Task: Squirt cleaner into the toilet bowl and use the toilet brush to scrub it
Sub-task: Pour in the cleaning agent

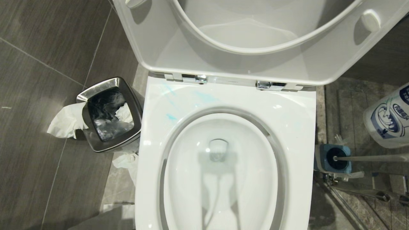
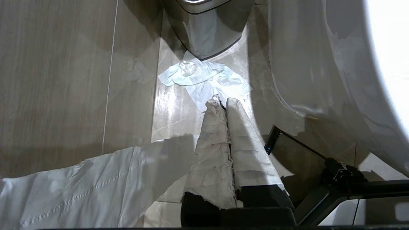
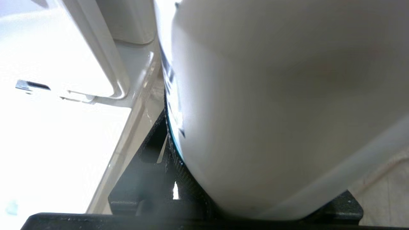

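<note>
Already squirted, not yet scrubbed.

Turquoise cleaner (image 1: pixel 171 117) streaks the rim of the one toilet bowl (image 1: pixel 300 127) near its hinges, and the water below looks barely tinted, so I judge the squirting done or nearly so and all the scrubbing left. One toilet brush (image 1: pixel 367 158) sits head-down in its blue-topped holder (image 1: pixel 322 156) on the floor to the right of the bowl, untouched. The right pincer (image 3: pixel 198 179) is about half open around one white bottle (image 1: pixel 388 118), held beside the toilet. The left pincer (image 2: pixel 223 105), cloth-wrapped fingers pressed together and empty, hangs over the floor by one steel bin (image 1: pixel 110 115), with a tissue (image 2: pixel 204 80) lying below it.
</note>
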Controlling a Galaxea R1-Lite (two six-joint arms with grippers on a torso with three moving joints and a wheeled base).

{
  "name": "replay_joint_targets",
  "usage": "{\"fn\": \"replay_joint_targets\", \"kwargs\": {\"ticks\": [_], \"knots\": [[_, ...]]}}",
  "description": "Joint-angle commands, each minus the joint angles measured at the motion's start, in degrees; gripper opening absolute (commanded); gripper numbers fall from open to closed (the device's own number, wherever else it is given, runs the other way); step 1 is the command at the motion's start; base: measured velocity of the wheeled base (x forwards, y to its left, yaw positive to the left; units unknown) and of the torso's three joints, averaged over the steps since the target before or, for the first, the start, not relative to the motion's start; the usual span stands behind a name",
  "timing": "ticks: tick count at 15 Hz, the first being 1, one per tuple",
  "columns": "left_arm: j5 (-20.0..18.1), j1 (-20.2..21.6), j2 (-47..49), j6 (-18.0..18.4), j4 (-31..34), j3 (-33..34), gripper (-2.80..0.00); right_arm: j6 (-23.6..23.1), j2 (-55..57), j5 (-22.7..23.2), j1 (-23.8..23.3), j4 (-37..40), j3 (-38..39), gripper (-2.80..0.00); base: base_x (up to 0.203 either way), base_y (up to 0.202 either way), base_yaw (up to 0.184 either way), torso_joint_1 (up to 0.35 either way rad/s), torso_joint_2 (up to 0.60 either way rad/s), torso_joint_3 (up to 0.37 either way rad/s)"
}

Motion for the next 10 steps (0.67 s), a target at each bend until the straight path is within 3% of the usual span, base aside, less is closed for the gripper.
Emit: {"fn": "replay_joint_targets", "kwargs": {"ticks": [1, 10], "knots": [[-0.03, -0.01, 0.01, 0.0, 0.03, 0.09, -2.8, -0.07, -2.13, 0.06, 0.01, 0.67, 0.03, -2.8, 0.0, 0.0, 0.0, 0.0, 0.0, 0.0], [-0.03, -0.01, 0.01, 0.36, 0.03, 0.0, -2.8, -0.16, -2.47, 0.06, 0.01, 1.55, -0.32, -2.8, 0.0, 0.0, 0.0, 0.0, 0.0, 0.0]]}}
